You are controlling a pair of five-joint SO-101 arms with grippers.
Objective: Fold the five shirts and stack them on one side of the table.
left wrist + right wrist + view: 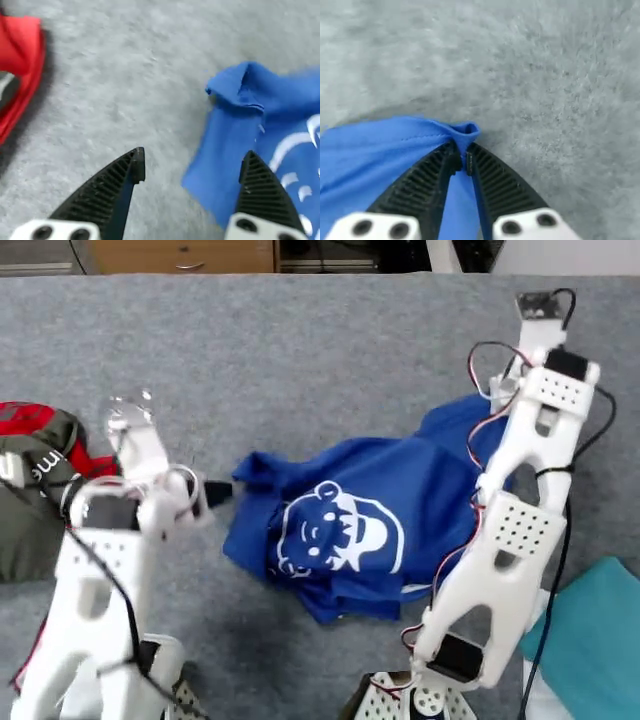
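A crumpled blue shirt (350,525) with a white cartoon print lies in the middle of the grey table. My right gripper (461,156) is shut on an edge of the blue shirt (385,145), at the shirt's far right side under the right arm (520,510). My left gripper (192,162) stands open just above the table, its fingers on either side of the blue shirt's (260,130) left edge. In the high view the left gripper (215,492) sits at the shirt's left corner.
A red shirt (30,425) and an olive-grey shirt (30,510) lie heaped at the table's left edge; the red shirt (20,65) is near the left gripper. A teal shirt (595,635) lies at the front right. Bare grey table (300,350) stretches behind.
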